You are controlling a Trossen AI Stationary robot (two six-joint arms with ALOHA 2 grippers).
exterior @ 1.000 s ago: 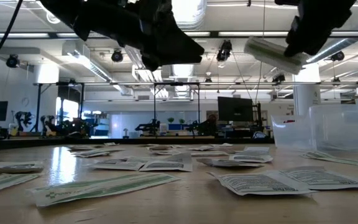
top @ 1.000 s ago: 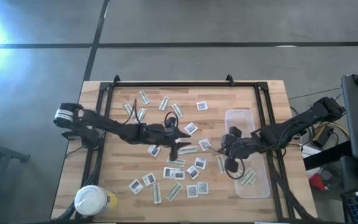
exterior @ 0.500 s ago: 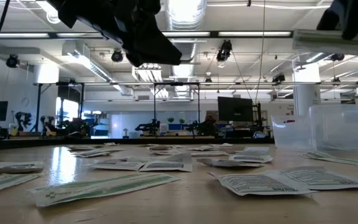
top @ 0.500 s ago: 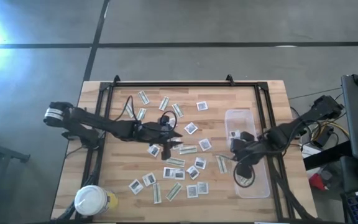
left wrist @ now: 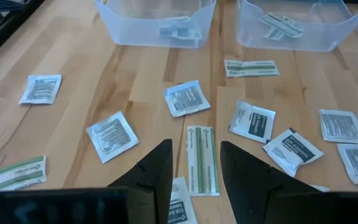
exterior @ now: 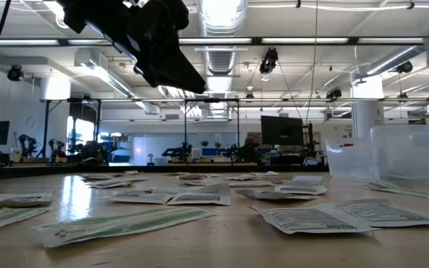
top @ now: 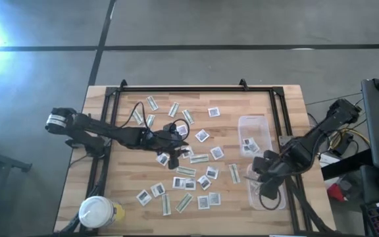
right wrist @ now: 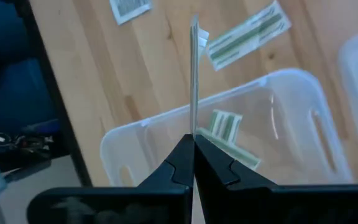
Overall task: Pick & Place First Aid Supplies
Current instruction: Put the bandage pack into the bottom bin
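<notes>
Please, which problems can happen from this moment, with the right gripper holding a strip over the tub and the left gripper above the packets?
1. The right gripper pinches a green-and-white strip only by one end, edge-on above the clear tub. Released near the rim, it might fall outside.
2. The left gripper is open above a green-and-white strip on the table, with square packets close by. It might catch two at once.

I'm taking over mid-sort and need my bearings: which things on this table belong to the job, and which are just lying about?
Job:
- square white packets and green-and-white strips scattered on the table
- strip pinched in the right gripper above a clear tub
- left gripper, open, over the loose packets

Lying about:
- white-lidded jar at the table's corner
</notes>
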